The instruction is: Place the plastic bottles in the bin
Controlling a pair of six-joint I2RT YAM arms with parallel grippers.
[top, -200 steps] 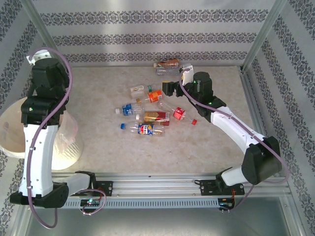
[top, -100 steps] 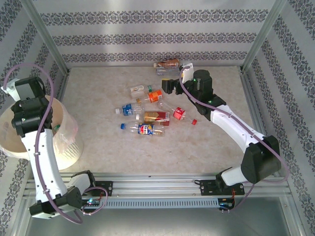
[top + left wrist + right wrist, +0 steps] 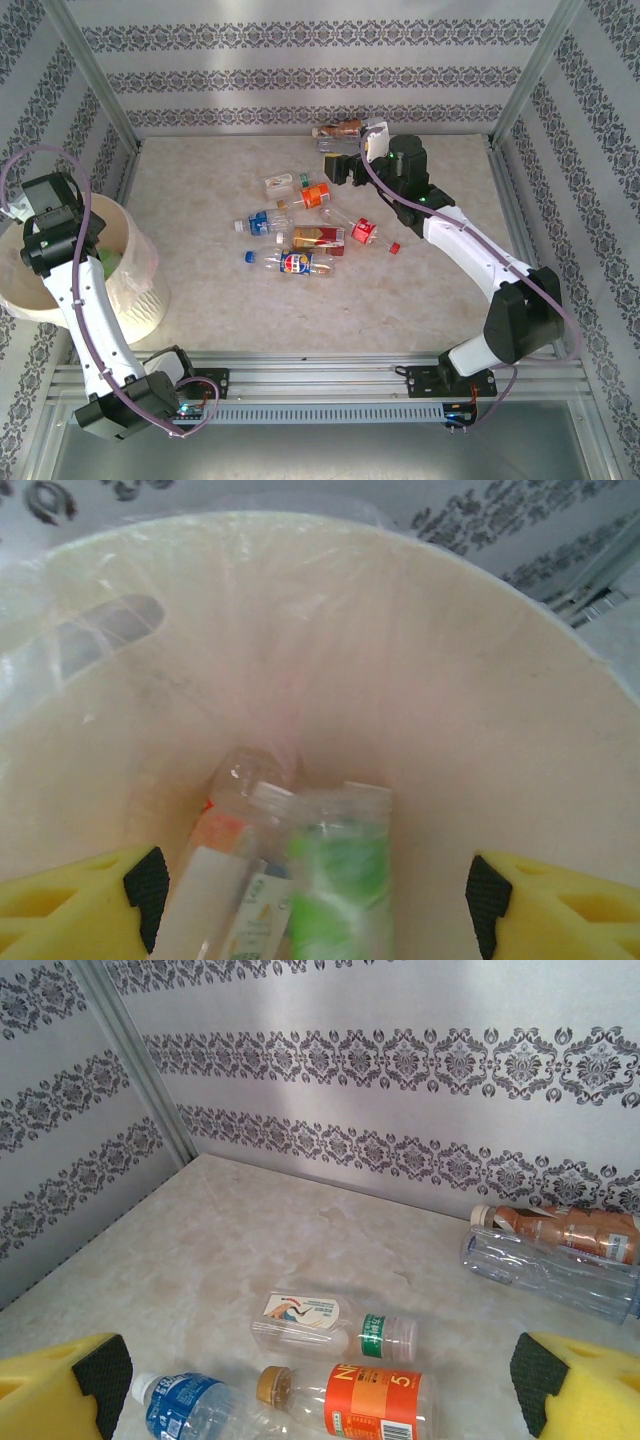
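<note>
Plastic bottles [image 3: 318,237] lie scattered across the table [image 3: 200,180] while a green-labelled bottle [image 3: 340,870] rests in the bin [image 3: 480,700] beneath the open, empty left gripper [image 3: 315,890], the drop apparently done, and the right gripper [image 3: 320,1370], jaws wide and holding nothing, hovers by the pile, likely next to descend and close on one

My left claw [image 3: 316,895] hangs over the bin [image 3: 480,710], looking at a slant down its cream wall. A thin clear liner [image 3: 60,630] clings to the wall on the left, up by the rim. My yellow fingers [image 3: 60,910] stand wide apart, and the black pads [image 3: 148,885] touch nothing. Between them, down at the bin's bottom, a green-labelled bottle [image 3: 340,880] lies beside a white-labelled bottle [image 3: 225,905]. Behind these sits a clear bottle [image 3: 240,780] with what may be an orange-red label. All three are blurred.
</note>
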